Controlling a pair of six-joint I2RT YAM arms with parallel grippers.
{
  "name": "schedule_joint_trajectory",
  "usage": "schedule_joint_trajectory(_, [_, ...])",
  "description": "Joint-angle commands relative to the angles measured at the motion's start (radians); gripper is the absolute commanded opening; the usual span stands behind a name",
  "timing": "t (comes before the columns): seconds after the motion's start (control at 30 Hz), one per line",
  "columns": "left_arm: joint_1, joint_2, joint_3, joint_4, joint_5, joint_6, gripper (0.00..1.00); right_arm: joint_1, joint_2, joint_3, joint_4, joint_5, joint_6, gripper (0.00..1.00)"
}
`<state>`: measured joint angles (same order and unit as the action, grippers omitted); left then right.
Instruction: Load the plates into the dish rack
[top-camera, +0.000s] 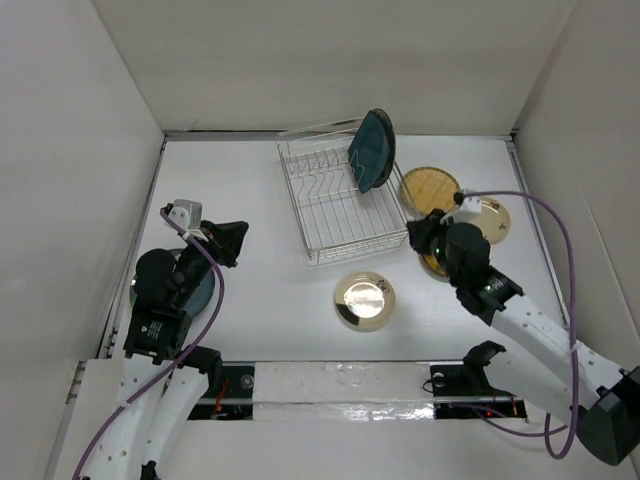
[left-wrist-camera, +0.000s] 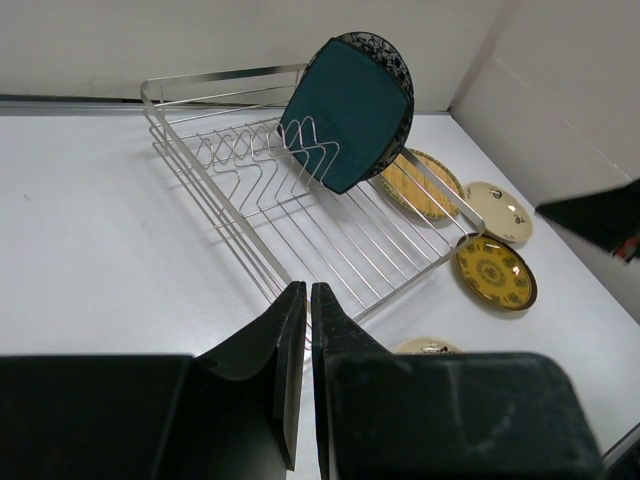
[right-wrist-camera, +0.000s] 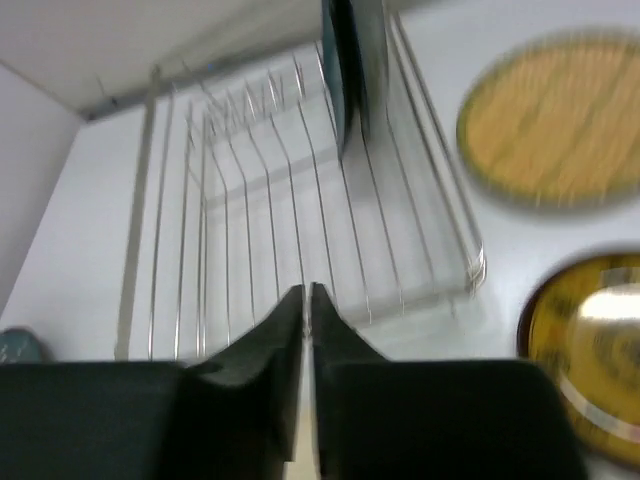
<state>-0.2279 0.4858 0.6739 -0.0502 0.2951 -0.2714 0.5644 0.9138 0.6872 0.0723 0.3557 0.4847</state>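
The silver wire dish rack (top-camera: 330, 205) stands mid-table. At its right end a square dark teal plate (top-camera: 372, 150) leans upright, with a blue floral plate (left-wrist-camera: 397, 55) right behind it. On the table lie a woven yellow plate (top-camera: 430, 188), a cream plate (top-camera: 487, 218), a gold patterned plate (left-wrist-camera: 495, 272) partly under my right arm, and a shiny cream plate (top-camera: 365, 300). A round teal plate (top-camera: 203, 292) lies under my left arm. My left gripper (top-camera: 232, 240) is shut and empty, left of the rack. My right gripper (top-camera: 418, 237) is shut and empty at the rack's near right corner.
White walls close in the table on the left, back and right. Purple cables loop from both arms. The rack (left-wrist-camera: 250, 180) fills the middle of the left wrist view, and its near rim (right-wrist-camera: 300, 300) lies just ahead of my right fingertips.
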Motion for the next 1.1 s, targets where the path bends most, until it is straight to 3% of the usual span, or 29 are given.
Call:
schedule_joint_trajectory(0.0, [-0.004, -0.012, 0.003, 0.044, 0.007, -0.006, 0.04, 0.008, -0.074, -0.144, -0.179, -0.177, 0.147, 0.23])
schedule_joint_trajectory(0.07, [-0.004, -0.016, 0.003, 0.042, -0.001, -0.006, 0.04, 0.008, -0.136, -0.207, -0.218, -0.283, 0.210, 0.50])
schedule_joint_trajectory(0.17, [-0.004, -0.019, 0.001, 0.041, -0.007, -0.006, 0.04, 0.008, -0.165, -0.326, -0.172, -0.420, 0.277, 0.65])
schedule_joint_trajectory(0.33, [-0.004, -0.012, 0.001, 0.041, -0.007, -0.006, 0.04, -0.003, -0.101, -0.411, -0.094, -0.489, 0.319, 0.65])
schedule_joint_trajectory(0.63, [-0.004, -0.012, 0.001, 0.039, -0.011, -0.006, 0.04, -0.023, 0.176, -0.445, 0.132, -0.620, 0.324, 0.48])
schedule_joint_trajectory(0.73, [-0.004, -0.012, 0.001, 0.039, -0.011, -0.005, 0.04, -0.032, 0.217, -0.457, 0.168, -0.626, 0.331, 0.24])
schedule_joint_trajectory(0.77, [-0.004, -0.012, 0.001, 0.038, -0.013, -0.006, 0.04, -0.032, 0.220, -0.460, 0.175, -0.627, 0.334, 0.01])
schedule_joint_trajectory(0.83, [-0.004, -0.015, 0.003, 0.039, -0.017, -0.006, 0.04, -0.017, 0.203, -0.462, 0.159, -0.649, 0.345, 0.00])
schedule_joint_trajectory(0.97, [-0.004, -0.015, 0.001, 0.042, -0.011, -0.006, 0.04, 0.064, -0.026, -0.417, -0.033, -0.630, 0.316, 0.00])
schedule_joint_trajectory(1.07, [-0.004, -0.019, 0.003, 0.044, -0.007, -0.008, 0.04, 0.109, -0.133, -0.263, -0.187, -0.664, 0.223, 0.00])
